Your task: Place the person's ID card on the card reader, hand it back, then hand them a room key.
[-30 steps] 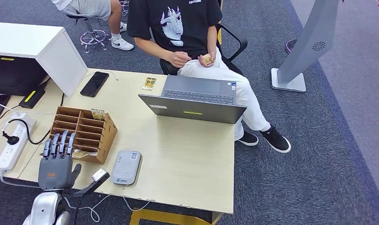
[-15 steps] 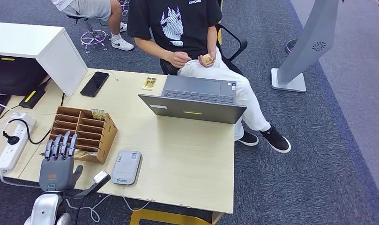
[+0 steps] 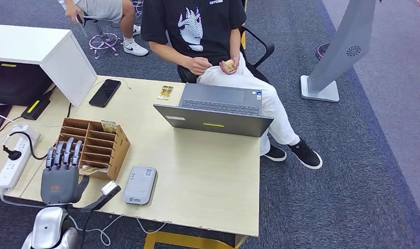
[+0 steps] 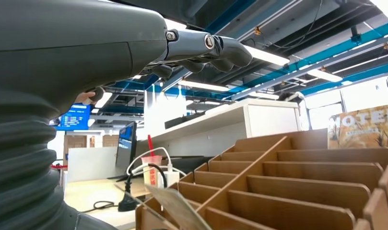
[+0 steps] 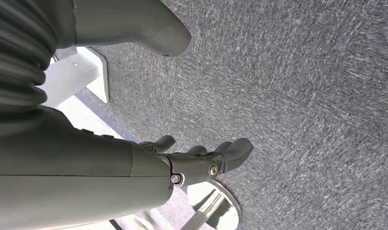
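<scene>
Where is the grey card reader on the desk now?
In the head view, the card reader lies flat near the desk's front edge, just right of the wooden organizer and the left hand.

Grey card reader [image 3: 139,185] lies flat at the desk's near edge; ID card [image 3: 229,65] in person's fingers.

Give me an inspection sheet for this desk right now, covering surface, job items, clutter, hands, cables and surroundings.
Surface: light wooden table, front edge chipped.
Job's things: grey card reader near the front edge; wooden card rack with a card standing in it; the seated person holds a small card.
Clutter: open laptop, black phone, small card beside the laptop.
Hands: left hand open, empty, at the rack; right hand open, over carpet.
Cables: white power strip with a black plug.
Surroundings: grey carpet, white cabinet.
</scene>
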